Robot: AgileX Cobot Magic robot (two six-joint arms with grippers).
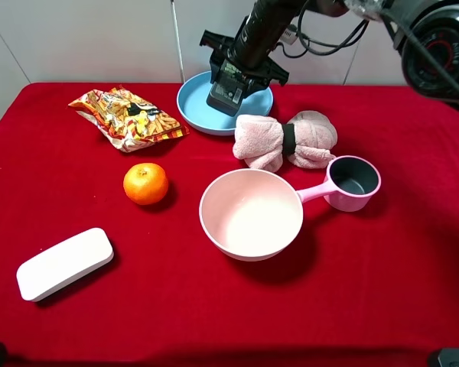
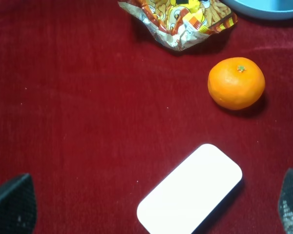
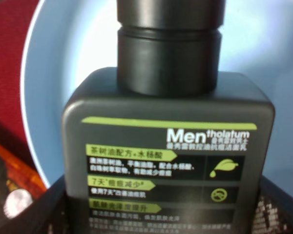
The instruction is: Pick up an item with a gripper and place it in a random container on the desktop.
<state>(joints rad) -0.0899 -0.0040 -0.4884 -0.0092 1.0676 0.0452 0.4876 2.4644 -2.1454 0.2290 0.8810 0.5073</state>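
Currently held: bottle [image 3: 168, 161], clamped in the right tool [image 1: 231, 86].
Bottle place: over the blue plate [image 1: 190, 107], 12 o'clock on the tabletop [image 1: 367, 290]; possibly touching it.
Left tool [image 2: 151, 207]: fingers spread wide, above white case [image 2: 190, 190].

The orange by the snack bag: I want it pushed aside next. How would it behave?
Probably rolls: the orange is round and sits free on the red cloth. Its dimpled skin likely grips well, and it looks firm, not floppy.
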